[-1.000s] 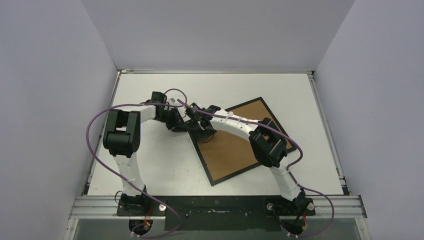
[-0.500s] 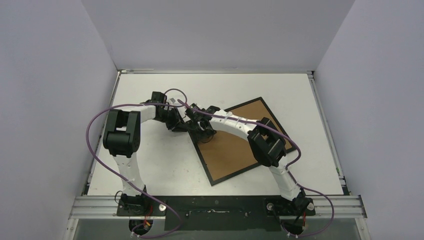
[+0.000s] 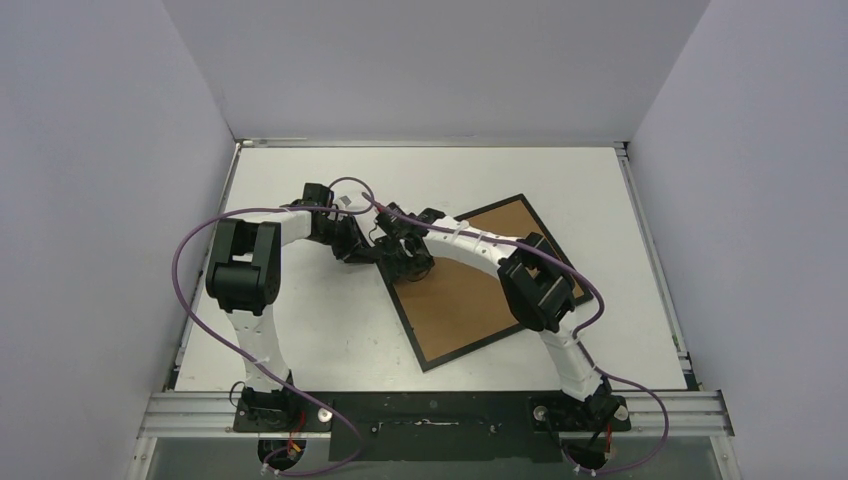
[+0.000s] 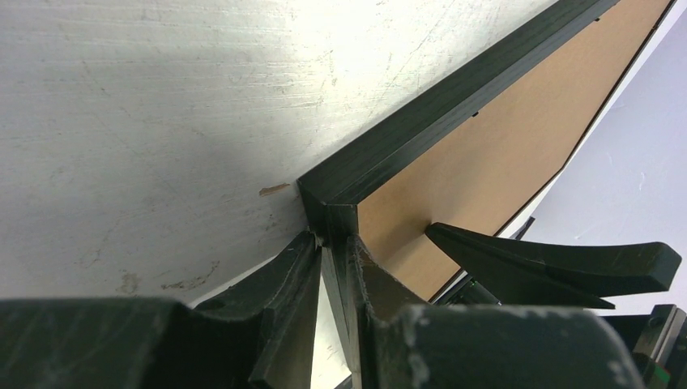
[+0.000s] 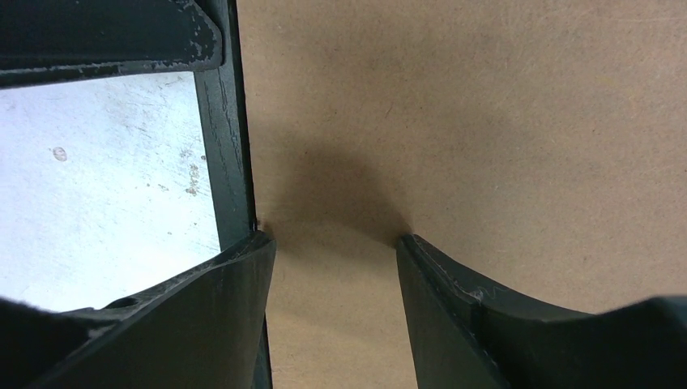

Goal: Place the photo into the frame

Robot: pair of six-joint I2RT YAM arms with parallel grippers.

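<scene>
Between fingers of left gripper (image 4: 329, 245), frame (image 4: 437, 109) corner pinched

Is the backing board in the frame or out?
In. The brown backing board lies inside the frame, within its black rim on every visible side.

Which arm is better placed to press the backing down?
Right, probably: the right gripper sits open at the backing just inside the frame; the left gripper pinches the frame's corner.

This looks like a robotics lab test cell. A white table (image 3: 330, 330) is boxed in by bare pale walls (image 3: 100, 200). Two robot arms (image 3: 245, 270) are bolted to a metal rail (image 3: 190, 412) along its near edge.
</scene>
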